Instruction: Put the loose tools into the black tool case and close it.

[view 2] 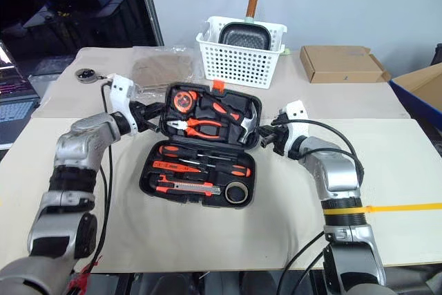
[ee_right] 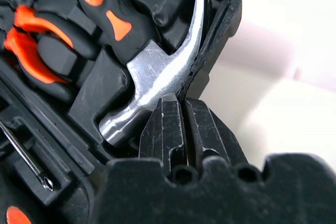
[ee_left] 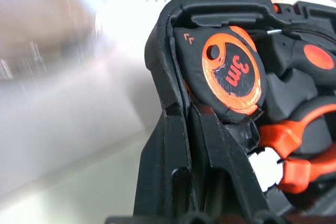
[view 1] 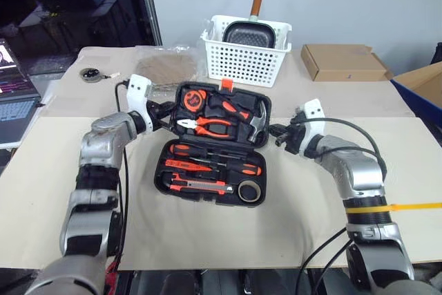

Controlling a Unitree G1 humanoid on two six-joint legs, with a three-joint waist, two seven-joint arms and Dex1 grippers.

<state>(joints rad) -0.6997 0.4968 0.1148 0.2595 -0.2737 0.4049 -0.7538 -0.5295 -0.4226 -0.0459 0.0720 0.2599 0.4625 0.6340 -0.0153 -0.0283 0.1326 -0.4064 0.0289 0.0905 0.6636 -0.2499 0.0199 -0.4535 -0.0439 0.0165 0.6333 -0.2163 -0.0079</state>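
- The flat black plastic hinged tool case (view 1: pixel 211 202) is lying open on the beige table (view 1: pixel 55 191), its lid half tilting up toward the far side.
- In the near half, the beige tape roll (view 1: pixel 248 190), the orange-and-black utility knife (view 1: pixel 202 186) and the long orange-black screwdrivers (view 1: pixel 228 166) are sitting in their recesses.
- The left gripper (view 1: pixel 166 108) is pinching the lid's left edge, fingers (ee_left: pixel 173 161) clamped on the rim beside the round orange tape measure (ee_left: pixel 231 74).
- The right gripper (view 1: pixel 273 131) is squeezing the lid's right edge, next to the steel hammer head (ee_right: pixel 157 77).
- Orange-handled pliers (view 1: pixel 207 126) are resting in the lid.
- Beyond, a white perforated basket (view 1: pixel 245 56) is holding a dark pan (view 1: pixel 248 32).
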